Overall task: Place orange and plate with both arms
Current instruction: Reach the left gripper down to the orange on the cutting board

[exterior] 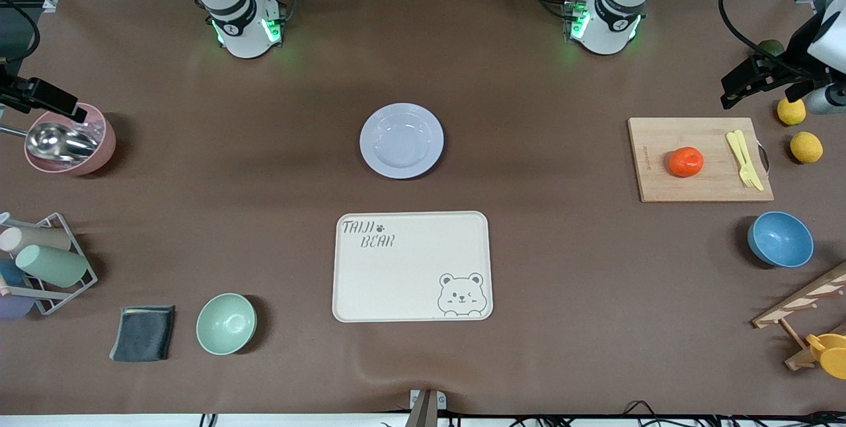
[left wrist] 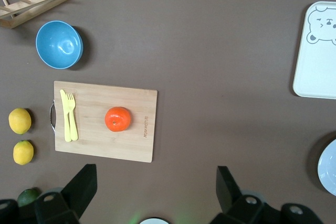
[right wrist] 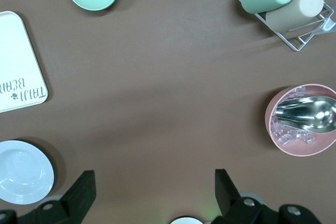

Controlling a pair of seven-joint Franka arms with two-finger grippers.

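The cream bear-printed tray (exterior: 412,266) lies nearest the camera, mid-table. The plate (exterior: 401,141) sits just farther off. The orange (exterior: 686,162) rests on the wooden cutting board (exterior: 699,160). Left gripper (left wrist: 156,188) and right gripper (right wrist: 155,187) both hang released, holding nothing, high over the table.

red-orange orange (exterior: 685,162) sits on the wooden board (exterior: 700,159); pale lavender plate (exterior: 402,141) lies empty mid-table.

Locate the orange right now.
The orange sits on the wooden cutting board toward the left arm's end of the table, beside the yellow fork; no gripper touches it.
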